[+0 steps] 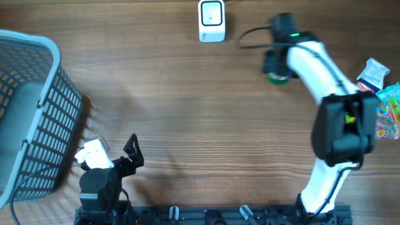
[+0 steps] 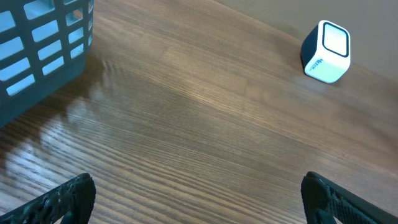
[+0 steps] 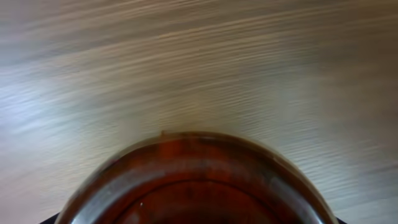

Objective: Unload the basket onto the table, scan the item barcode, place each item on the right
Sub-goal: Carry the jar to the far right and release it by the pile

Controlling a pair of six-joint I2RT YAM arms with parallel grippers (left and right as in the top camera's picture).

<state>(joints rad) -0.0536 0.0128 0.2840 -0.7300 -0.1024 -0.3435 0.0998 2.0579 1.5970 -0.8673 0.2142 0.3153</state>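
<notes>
A brown round-bottomed bottle (image 3: 199, 183) fills the lower half of the right wrist view, its base facing the camera with the wood table behind it. My right gripper (image 1: 275, 67) is shut on this bottle at the far right of the table; from overhead only a green part of the bottle (image 1: 275, 79) shows under the arm. The white box scanner (image 1: 211, 20) stands at the table's far edge, left of that gripper, and also shows as the scanner (image 2: 326, 43) in the left wrist view. My left gripper (image 1: 132, 150) hovers near the front edge, open and empty (image 2: 199, 202). No barcode is visible.
A grey mesh basket (image 1: 53, 109) takes up the left side, and the basket (image 2: 43, 37) shows in the left wrist view too. Colourful packets (image 1: 387, 109) and a white pouch (image 1: 374, 72) lie at the right edge. A black cable (image 1: 250, 37) runs near the scanner.
</notes>
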